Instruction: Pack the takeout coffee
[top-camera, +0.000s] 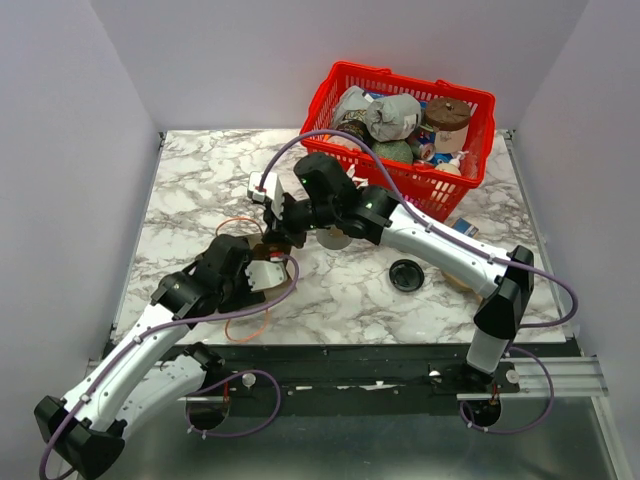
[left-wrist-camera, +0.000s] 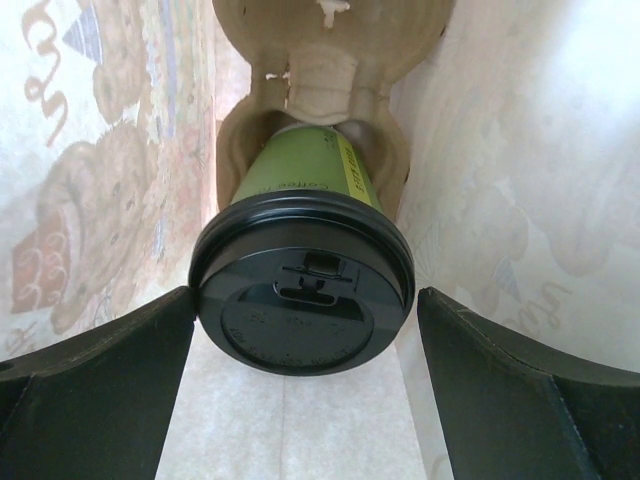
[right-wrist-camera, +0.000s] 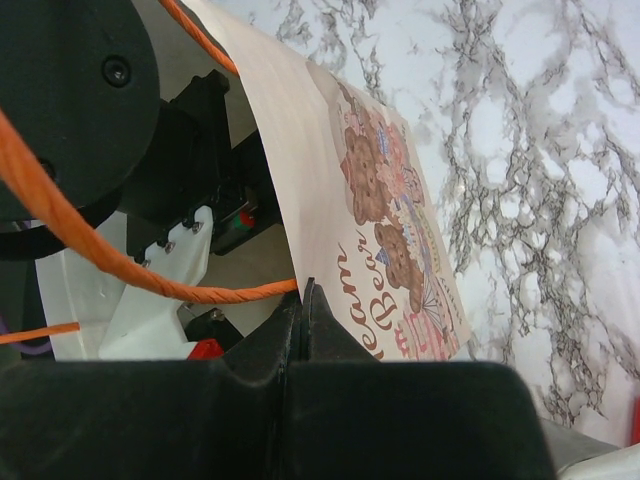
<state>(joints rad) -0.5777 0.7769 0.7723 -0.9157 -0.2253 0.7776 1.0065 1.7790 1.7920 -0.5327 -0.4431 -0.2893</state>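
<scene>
The takeout coffee (left-wrist-camera: 303, 290), a dark-green cup with a black lid, sits in a brown cardboard carrier (left-wrist-camera: 325, 70) inside a pale paper bag (left-wrist-camera: 110, 150) printed with bears. Its lid faces the left wrist camera. My left gripper (left-wrist-camera: 305, 310) reaches into the bag and is open, its fingers (left-wrist-camera: 90, 390) flanking the lid; the left one is at the rim, the right one stands slightly off. My right gripper (right-wrist-camera: 308, 300) is shut on the bag's (right-wrist-camera: 370, 200) top edge beside an orange rope handle (right-wrist-camera: 150, 270). In the top view both grippers (top-camera: 268, 255) meet over the left part of the table, and the cup is hidden.
A red basket (top-camera: 482, 150) full of cups and packets stands at the back right. A loose black lid (top-camera: 407, 274) lies on the marble table (top-camera: 190, 190) in front of the right arm. The bag's orange handles (top-camera: 243, 222) loop out beside the left wrist.
</scene>
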